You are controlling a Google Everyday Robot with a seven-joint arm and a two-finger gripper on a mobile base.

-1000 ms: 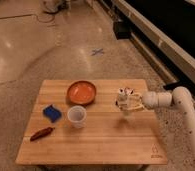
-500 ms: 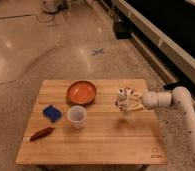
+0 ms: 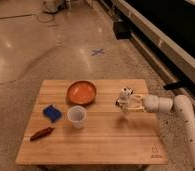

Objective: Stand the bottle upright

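Gripper [image 3: 125, 103] reaches in from the right over the right part of the wooden tabletop [image 3: 106, 140], fingers closed around the bottle [image 3: 124, 95], which stands roughly upright in the grasp; whether its base touches the wood, cannot tell. To its left sits an orange bowl [image 3: 81, 92]. Farther left and nearer the front: white cup [image 3: 76, 116], blue sponge [image 3: 52, 112], red-brown object [image 3: 42, 133] near the left edge.

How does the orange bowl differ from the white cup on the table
The orange bowl is wide, shallow and orange; the white cup is narrower, taller and pale. The bowl sits nearer the table's far edge, the cup nearer the middle. Both stand open side up, away from the end effector at the bottle.
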